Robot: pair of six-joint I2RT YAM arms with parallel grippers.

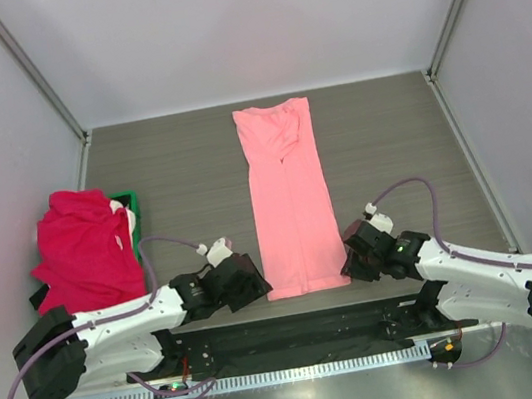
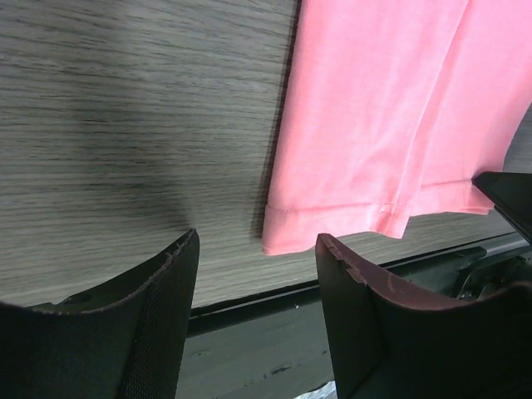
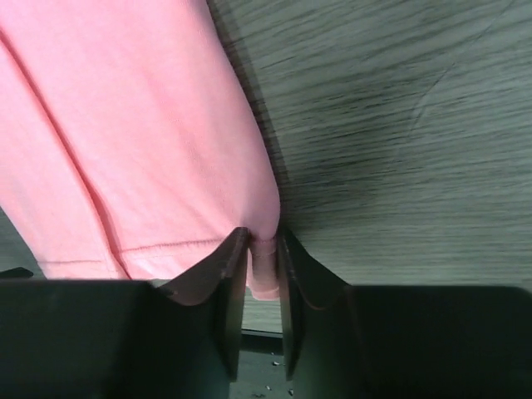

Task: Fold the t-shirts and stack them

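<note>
A salmon-pink t-shirt [image 1: 289, 196] lies folded into a long narrow strip down the middle of the table, its hem at the near edge. My right gripper [image 1: 349, 265] is closing on the hem's right corner [image 3: 264, 259], the cloth between its jaws. My left gripper [image 1: 258, 287] is open and empty, its jaws on either side of the hem's left corner [image 2: 283, 233]. A heap of crimson t-shirts [image 1: 84, 251] sits at the left, over a green tray.
The green tray [image 1: 129, 203] shows only at its rim beside the crimson heap. A black rail [image 1: 287, 333] runs along the table's near edge between the arm bases. Grey walls close the table on three sides.
</note>
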